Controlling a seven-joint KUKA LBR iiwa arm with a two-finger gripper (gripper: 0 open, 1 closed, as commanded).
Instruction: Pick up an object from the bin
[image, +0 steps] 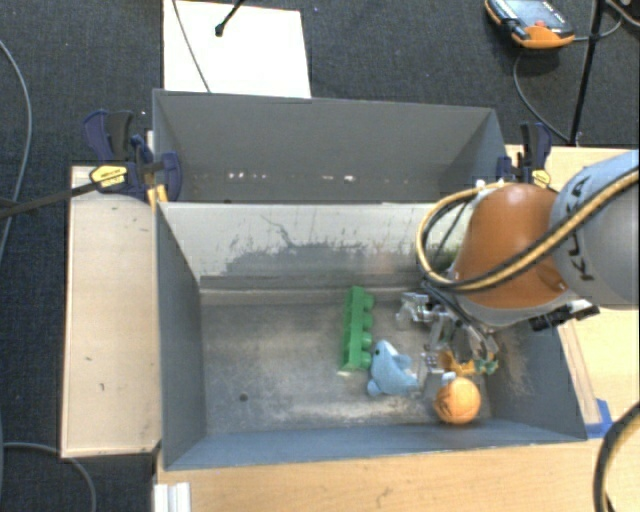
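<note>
The thing nearest the end effector is a small orange ball, round and matt, with a paler patch on its top; it lies on the floor of the bin close to the near right corner, just short of the near edge. The end effector hangs just above and slightly left of the ball, its metal parts crowding the ball's upper side; whether it is wide or narrow cannot be told, nor whether it touches the ball. A pale blue soft figure lies just left of the ball, towards the middle of the near edge; a green ridged block stands lengthwise beside it, its lower end touching the blue figure. The bin floor is dull grey metal, scuffed and bare along its left half; the far wall slopes up, streaked with scratches. The arm's rounded orange cover looms over the right wall, looped by a yellow-and-black cable. Dark carpet lies behind the bin.
</note>
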